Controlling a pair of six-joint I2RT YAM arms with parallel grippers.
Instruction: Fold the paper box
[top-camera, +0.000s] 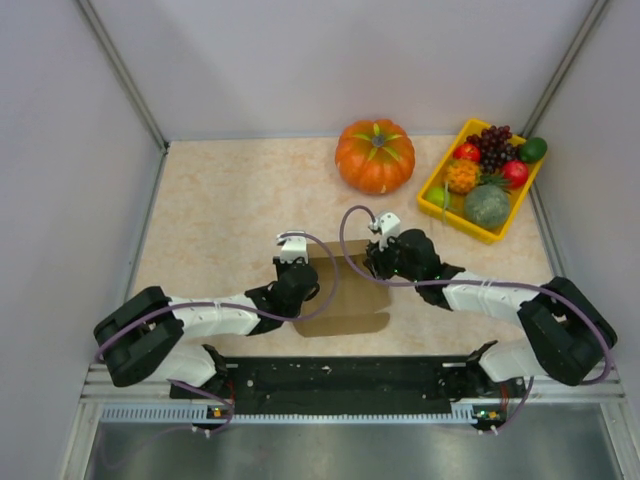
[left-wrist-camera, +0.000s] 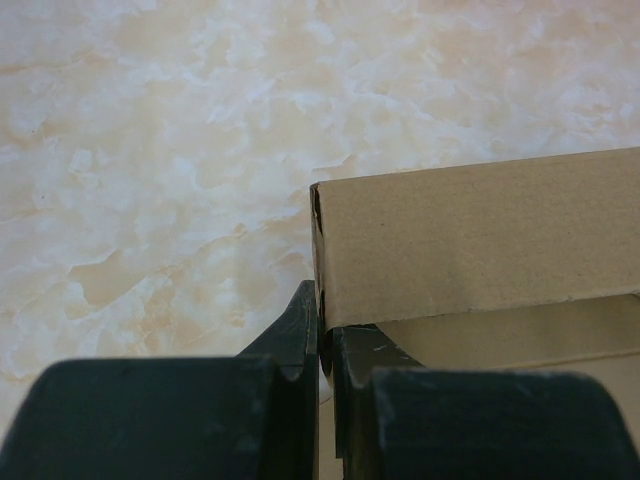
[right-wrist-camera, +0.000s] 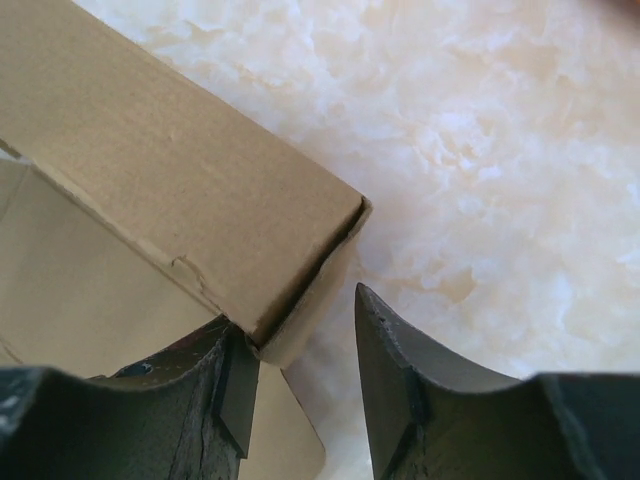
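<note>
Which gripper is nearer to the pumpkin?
Right. The right gripper, at the right end of the box, is straight on the near side of the pumpkin; the left gripper pinches the box's left end, farther off.

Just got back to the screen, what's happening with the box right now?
Both arms are working on the paper box, which is partly folded with a wall raised. The left gripper is shut on the wall's left end. The right gripper stands open around a corner on the right side, one finger against the cardboard, the other apart. The fold is not finished.
</note>
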